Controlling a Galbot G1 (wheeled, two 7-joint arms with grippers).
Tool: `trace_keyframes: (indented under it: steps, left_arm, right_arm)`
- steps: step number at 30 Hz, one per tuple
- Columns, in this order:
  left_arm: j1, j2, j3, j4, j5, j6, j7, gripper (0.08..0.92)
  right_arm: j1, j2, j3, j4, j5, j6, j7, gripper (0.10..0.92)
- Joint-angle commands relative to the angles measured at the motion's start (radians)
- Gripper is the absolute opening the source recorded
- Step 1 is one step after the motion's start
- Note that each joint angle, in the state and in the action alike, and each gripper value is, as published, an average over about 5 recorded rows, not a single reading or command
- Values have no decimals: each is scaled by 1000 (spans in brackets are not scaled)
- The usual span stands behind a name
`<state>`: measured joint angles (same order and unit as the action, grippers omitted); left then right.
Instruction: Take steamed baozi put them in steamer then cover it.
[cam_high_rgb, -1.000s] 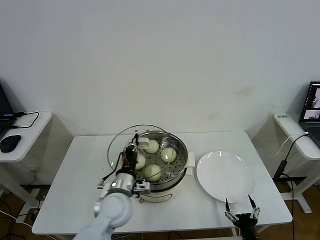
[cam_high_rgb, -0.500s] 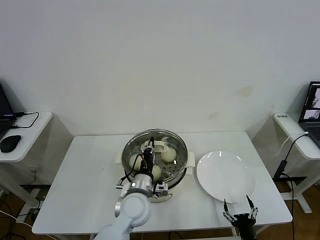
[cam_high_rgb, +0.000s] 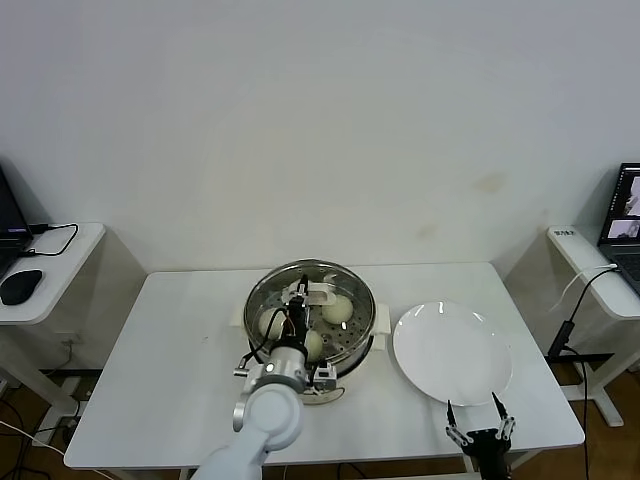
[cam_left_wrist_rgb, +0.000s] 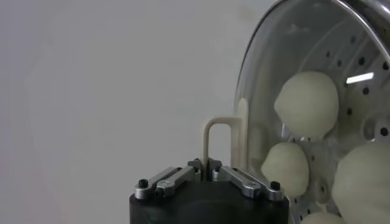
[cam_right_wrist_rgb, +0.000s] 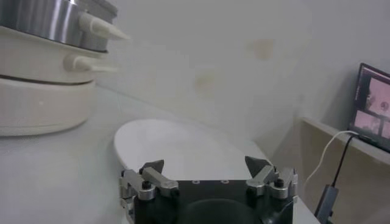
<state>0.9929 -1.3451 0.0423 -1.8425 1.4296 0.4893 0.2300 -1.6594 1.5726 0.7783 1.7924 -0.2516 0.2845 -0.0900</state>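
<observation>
The steamer (cam_high_rgb: 362, 304) stands mid-table on its cream pot base (cam_high_rgb: 382, 322). Several cream-white baozi (cam_high_rgb: 338, 309) lie on its perforated floor and show through a round glass lid (cam_high_rgb: 262, 297) that sits over the basket. My left gripper (cam_high_rgb: 297, 308) is above the steamer, shut on the lid's cream handle (cam_high_rgb: 319, 292). In the left wrist view the gripper (cam_left_wrist_rgb: 205, 165) pinches the thin handle loop (cam_left_wrist_rgb: 217, 124), with baozi (cam_left_wrist_rgb: 306, 103) behind the glass. My right gripper (cam_high_rgb: 480, 432) is open and empty at the table's front edge, near the plate.
An empty white plate (cam_high_rgb: 452, 352) lies right of the steamer and shows in the right wrist view (cam_right_wrist_rgb: 183, 149) beyond the open right gripper (cam_right_wrist_rgb: 205, 163). Side desks with a mouse (cam_high_rgb: 20, 286) and a laptop (cam_high_rgb: 625, 212) flank the table.
The left gripper has carried the lid to the right, from overhanging the steamer's left rim to sitting squarely over the basket. The right gripper has barely moved.
</observation>
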Motion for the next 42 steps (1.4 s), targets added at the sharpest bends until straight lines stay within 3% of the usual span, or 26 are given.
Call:
trace_keyframes:
  steps: [1,14,20,27,36,40,42]
  left_arm:
    - [5,-10,1,0,5,-1,5,133]
    - [14,-17,-4,-3,-24,-9,-30,149]
    - [36,11,-11,-57,-43,-13,-55,302]
    - [146,100,-14,-215,-173,-17,-130,502]
    - [384,229,-146,-451,-627,-51,-285,758]
    - [549,258,-331,-481,-1145,-222,-458,817]
    - [610,244,-439,-466,-1400,-348,-503,821]
  right_arm:
    - [-1,1,-3,1,-4,2,0,823]
    - [-5,3,-9,1,-11,2,-1,823]
    - [-5,3,-10,1,-11,2,0,823]
    - [-4,3,-10,1,-13,1,0,823]
    - [-14,-1,-7,9,-13,6,-1,823]
    - [-19,-8,-9,19,-5,14,-6,823]
    - [-20,-13,-13,25,5,20,-6,823]
